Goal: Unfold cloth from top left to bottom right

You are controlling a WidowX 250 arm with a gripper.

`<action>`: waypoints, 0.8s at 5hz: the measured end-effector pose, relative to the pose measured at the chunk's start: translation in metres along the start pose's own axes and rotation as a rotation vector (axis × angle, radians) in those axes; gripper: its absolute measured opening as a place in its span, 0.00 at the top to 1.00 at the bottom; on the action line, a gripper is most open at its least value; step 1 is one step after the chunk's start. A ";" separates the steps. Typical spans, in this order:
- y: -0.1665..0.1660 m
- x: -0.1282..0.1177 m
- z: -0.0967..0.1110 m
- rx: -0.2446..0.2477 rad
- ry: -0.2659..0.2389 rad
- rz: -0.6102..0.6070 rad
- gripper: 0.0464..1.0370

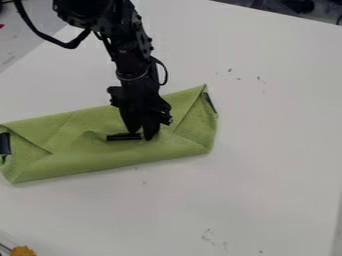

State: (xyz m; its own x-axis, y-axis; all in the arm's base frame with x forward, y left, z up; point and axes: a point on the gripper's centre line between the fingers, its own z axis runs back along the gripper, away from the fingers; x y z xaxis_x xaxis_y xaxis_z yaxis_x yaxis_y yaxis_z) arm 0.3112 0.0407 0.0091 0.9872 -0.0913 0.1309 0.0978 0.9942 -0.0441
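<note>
We see the arm [130, 50] reaching down from the top edge, its pincer [143, 134] pointing down at the middle of the cloth [100, 159]; how far open it is, or whether it grips fabric, we cannot tell. Soft, green and finely textured, the cloth makes a long folded band on the smooth white tabletop [267, 150], spreading beneath the pincer and to both sides.
</note>
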 end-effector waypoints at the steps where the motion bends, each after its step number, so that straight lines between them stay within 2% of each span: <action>1: 0.000 -0.001 0.000 0.002 0.003 0.003 0.85; 2: 0.001 -0.001 0.000 0.011 0.006 0.012 0.97; 3: -0.011 -0.009 0.027 0.094 -0.007 0.018 0.99; 4: -0.039 -0.041 0.059 0.203 -0.031 0.090 0.99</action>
State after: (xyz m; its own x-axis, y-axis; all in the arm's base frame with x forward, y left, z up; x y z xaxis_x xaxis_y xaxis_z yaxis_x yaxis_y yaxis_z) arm 0.2592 0.0093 0.0642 0.9861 -0.0026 0.1664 -0.0215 0.9895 0.1427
